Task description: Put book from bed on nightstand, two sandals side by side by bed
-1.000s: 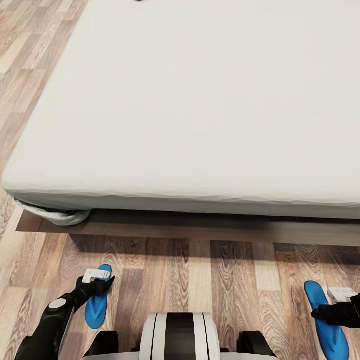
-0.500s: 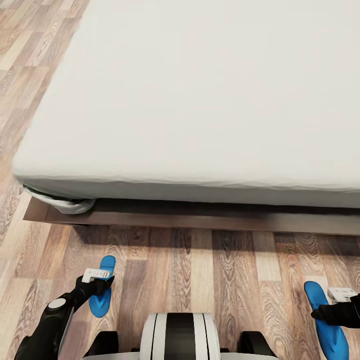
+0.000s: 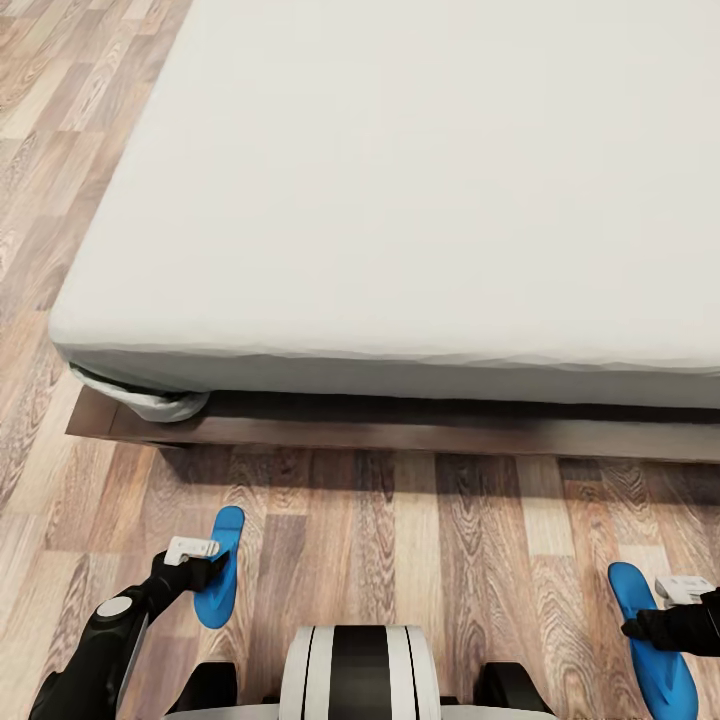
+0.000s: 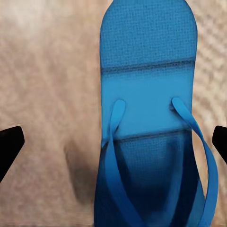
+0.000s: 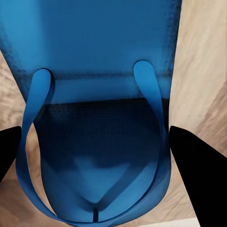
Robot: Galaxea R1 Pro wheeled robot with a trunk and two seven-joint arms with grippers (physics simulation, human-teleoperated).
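Observation:
The bed (image 3: 420,200), pale mattress on a dark wooden frame, takes up the upper part of the head view. One blue sandal (image 3: 222,565) lies flat on the wood floor in front of the bed's near left corner. My left gripper (image 3: 198,568) hovers over its left edge. In the left wrist view this gripper (image 4: 113,144) is open, and the sandal (image 4: 146,118) lies below, nearer one finger. My right gripper (image 3: 655,628) is shut on the other sandal (image 3: 650,650) at the lower right; its fingers press the sandal's (image 5: 101,94) sides. The book and nightstand are out of view.
Wood-plank floor (image 3: 420,540) runs between my base (image 3: 358,672) and the bed frame (image 3: 400,430). A bunch of white sheet (image 3: 165,403) hangs at the bed's near left corner. More floor extends along the bed's left side.
The whole head view has shifted; bed and floor slid right and up. The left sandal slid with the floor, but is still under my left gripper. The right sandal stayed in the right gripper.

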